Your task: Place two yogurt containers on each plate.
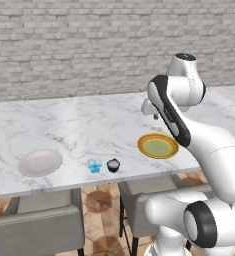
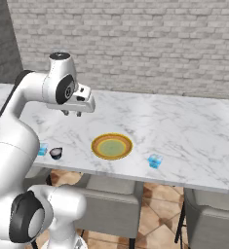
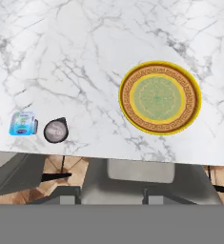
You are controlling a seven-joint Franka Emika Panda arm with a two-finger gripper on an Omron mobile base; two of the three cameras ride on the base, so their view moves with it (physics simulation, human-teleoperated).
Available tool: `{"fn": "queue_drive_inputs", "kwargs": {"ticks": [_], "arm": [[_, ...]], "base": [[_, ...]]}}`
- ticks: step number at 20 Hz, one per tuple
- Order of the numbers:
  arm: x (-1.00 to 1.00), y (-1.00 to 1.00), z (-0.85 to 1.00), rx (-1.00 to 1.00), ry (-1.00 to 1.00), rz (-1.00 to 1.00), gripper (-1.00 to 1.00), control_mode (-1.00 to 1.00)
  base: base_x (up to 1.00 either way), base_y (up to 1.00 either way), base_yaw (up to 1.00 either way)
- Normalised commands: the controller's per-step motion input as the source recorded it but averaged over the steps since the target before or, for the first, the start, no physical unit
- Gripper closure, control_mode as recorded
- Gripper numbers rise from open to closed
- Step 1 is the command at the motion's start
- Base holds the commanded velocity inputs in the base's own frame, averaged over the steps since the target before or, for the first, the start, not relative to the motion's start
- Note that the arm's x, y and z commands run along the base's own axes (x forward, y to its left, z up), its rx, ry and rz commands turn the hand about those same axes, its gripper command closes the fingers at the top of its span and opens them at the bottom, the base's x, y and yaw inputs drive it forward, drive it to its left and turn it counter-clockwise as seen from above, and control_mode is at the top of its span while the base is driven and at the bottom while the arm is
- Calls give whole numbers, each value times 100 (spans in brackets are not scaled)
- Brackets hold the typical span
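My gripper [image 2: 72, 114] hangs above the marble table, behind and left of the yellow-orange-rimmed plate [image 2: 111, 146], open with nothing in it. In the left base view the gripper [image 1: 154, 116] sits just above that plate [image 1: 158, 146]. An off-white plate [image 1: 40, 162] lies at the table's left near the front edge. Between the plates stand a light blue yogurt container [image 1: 94, 165] and a black one [image 1: 113, 165], side by side. Another light blue yogurt container [image 2: 155, 161] stands right of the rimmed plate. The hand view looks down on the rimmed plate [image 3: 159, 97], the blue cup [image 3: 23, 123] and the black cup [image 3: 56, 130].
The marble table [image 1: 79, 125] runs wide, with a brick wall behind it. Grey chairs [image 1: 36, 227] are tucked under its front edge. All cups sit close to that front edge.
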Motion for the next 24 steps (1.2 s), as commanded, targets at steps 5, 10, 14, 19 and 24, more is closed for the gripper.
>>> {"fn": "queue_drive_inputs", "kwargs": {"ticks": [5,10,14,19,24], "arm": [[-14,2,-22,0,0,0,-100,-100],[-34,26,-41,0,0,3,-100,-100],[-39,37,-36,0,0,10,-100,-100],[-34,37,-33,0,0,12,-100,-100],[-17,34,-29,0,0,13,-100,-100]], "base": [[0,0,0],[0,0,0],[0,0,0],[0,0,0],[0,0,0]]}}
